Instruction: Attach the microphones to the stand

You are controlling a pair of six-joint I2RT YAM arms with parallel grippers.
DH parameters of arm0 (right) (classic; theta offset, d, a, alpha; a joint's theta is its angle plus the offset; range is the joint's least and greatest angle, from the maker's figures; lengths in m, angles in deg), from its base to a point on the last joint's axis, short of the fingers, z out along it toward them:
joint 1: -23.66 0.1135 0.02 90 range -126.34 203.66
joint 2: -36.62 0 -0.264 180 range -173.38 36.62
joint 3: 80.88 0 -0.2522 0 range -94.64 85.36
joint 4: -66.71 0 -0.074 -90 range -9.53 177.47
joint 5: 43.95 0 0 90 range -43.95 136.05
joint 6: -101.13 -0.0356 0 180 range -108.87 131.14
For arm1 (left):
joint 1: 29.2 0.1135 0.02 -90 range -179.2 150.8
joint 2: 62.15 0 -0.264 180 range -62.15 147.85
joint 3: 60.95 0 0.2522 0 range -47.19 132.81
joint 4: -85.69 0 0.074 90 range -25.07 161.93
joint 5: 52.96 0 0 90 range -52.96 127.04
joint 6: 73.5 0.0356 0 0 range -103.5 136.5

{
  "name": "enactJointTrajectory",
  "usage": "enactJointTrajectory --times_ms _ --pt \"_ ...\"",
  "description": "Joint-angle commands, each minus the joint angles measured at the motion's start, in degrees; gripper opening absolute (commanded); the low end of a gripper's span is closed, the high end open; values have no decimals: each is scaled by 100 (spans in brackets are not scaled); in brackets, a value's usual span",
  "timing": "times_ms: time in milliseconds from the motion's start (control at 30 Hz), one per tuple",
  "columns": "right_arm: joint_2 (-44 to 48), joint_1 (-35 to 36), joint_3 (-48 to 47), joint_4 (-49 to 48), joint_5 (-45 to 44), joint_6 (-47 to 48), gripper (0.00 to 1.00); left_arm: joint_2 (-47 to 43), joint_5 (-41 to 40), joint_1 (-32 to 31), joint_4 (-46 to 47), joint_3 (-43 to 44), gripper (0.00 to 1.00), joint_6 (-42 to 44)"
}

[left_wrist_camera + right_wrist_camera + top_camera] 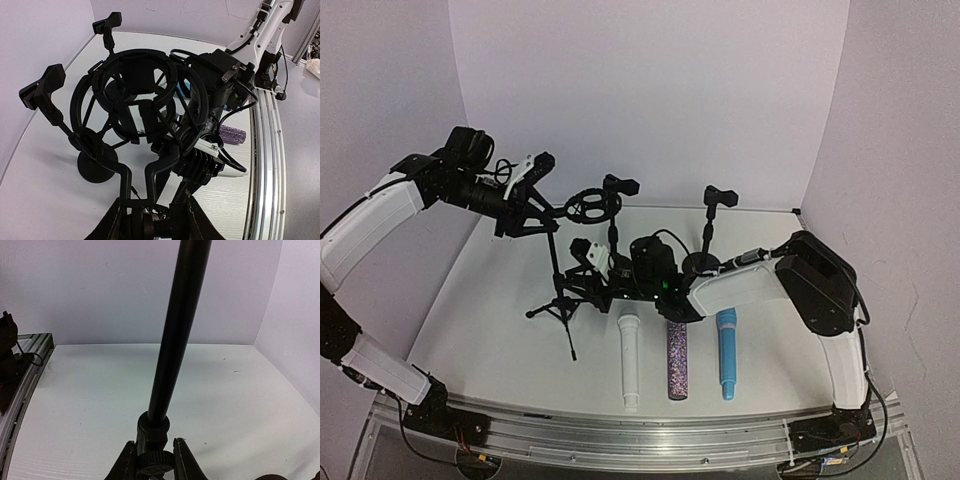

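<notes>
**Setting.** White counter (500,330), boxed in by pale lavender walls.

**Stand.** Black tripod stand (558,275), upright, with a ring-shaped shock mount (132,95) at its top.

**Left end effector** (150,214). Pressed together on the stem under the shock mount, which rises directly ahead of its fingers.

**Right end effector** (154,456). Pinching the tripod stand's pole at a collar. The pole runs up and away from it.

**Microphones.** White microphone (629,360), purple microphone (676,358) and blue microphone (726,352).
- They lie flat on the counter in a row, side by side but not touching.
- They sit just below the right end effector, on its near side, and well apart from the left one.
- None is held and none is attached.

**Other.** Two short clip stands (710,225) stand beyond the right end effector.

**Handling (judged).**
- The bodies look rigid and fairly light.
- The smooth white and blue barrels are likely slippery, and the glittered one probably gives more grip.
- The mesh head may dent, so avoid it.
- Take hold across the middle of the barrel, leaving the tail end free to slide into a mount or clip.
</notes>
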Motion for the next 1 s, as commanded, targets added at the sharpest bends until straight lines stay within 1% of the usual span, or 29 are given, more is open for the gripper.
enactJointTrajectory --times_ms 0,133,233,267,367,433,533,567,633,700,800,833,867,933,967 --pt "-161 37 -173 -152 -69 -26 23 -161 329 -9 414 110 0 34" --pt "-158 32 -120 -149 -152 -24 24 -152 349 -15 422 111 0 26" --pt "-133 41 -98 -145 -164 -24 21 -157 370 -10 423 125 0 18" --pt "-128 42 -94 -144 -166 -26 19 -161 376 -10 423 130 0 15" --pt "-126 39 -63 -143 -203 -61 7 -155 390 -13 421 146 0 7" --pt "-136 46 -37 -143 -231 -226 1 -162 367 -15 433 140 0 6" --pt "-154 44 -34 -143 -197 -867 0 -224 264 -12 614 13 0 -53" --pt "-164 45 -49 -148 -173 -1375 0 -248 214 -14 723 -48 0 -65" --pt "-216 36 -154 -182 -112 -2674 0 -302 136 -13 915 -196 0 -80" --pt "-326 40 -321 -288 100 -4105 0 -299 137 -15 1047 -266 0 -80" --pt "-506 45 -340 -624 -10 -6341 0 -266 194 -10 1126 -289 0 -111" --pt "-528 44 -291 -795 -33 -6782 0 -264 200 -11 1151 -301 0 -121" --pt "-521 42 -223 -954 -38 -7021 0 -268 195 -10 1175 -312 0 -124" --pt "-240 13 67 -931 -401 -7376 0 -288 168 -15 1201 -319 0 -111" --pt "-157 -32 149 -937 -514 -7721 0 -292 154 -13 1205 -314 0 -95"
